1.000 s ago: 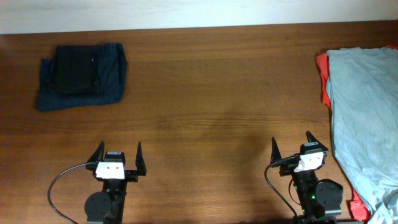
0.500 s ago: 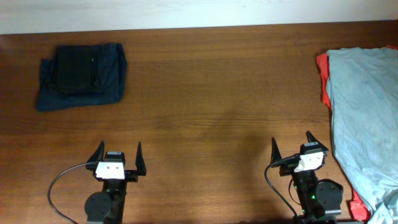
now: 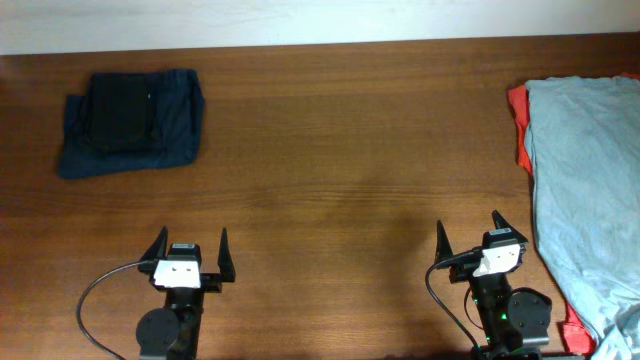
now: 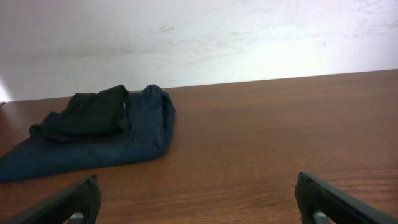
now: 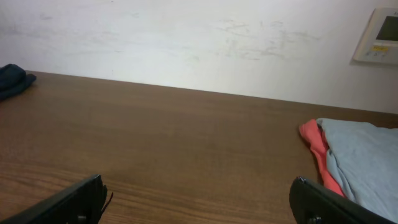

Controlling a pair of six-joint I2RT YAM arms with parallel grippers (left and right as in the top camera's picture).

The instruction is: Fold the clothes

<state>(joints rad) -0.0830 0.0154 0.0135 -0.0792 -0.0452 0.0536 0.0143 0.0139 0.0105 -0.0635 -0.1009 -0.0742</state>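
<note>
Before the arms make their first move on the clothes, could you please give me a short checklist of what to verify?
1. The left gripper is open and empty: ok.
2. The right gripper is open and empty: ok.
3. The pale grey-blue T-shirt is found, right of the right gripper, lying over the red-orange T-shirt: ok.
4. Whole grey-blue shirt in view: not ok; it runs off the overhead picture.
5. The dark navy pieces lie apart, far left on the table: ok.
6. Sleeve or collar to grasp: cannot tell.

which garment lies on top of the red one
The pale grey-blue T-shirt, covering the red-orange T-shirt at right; the navy pieces lie apart, far left.
</note>
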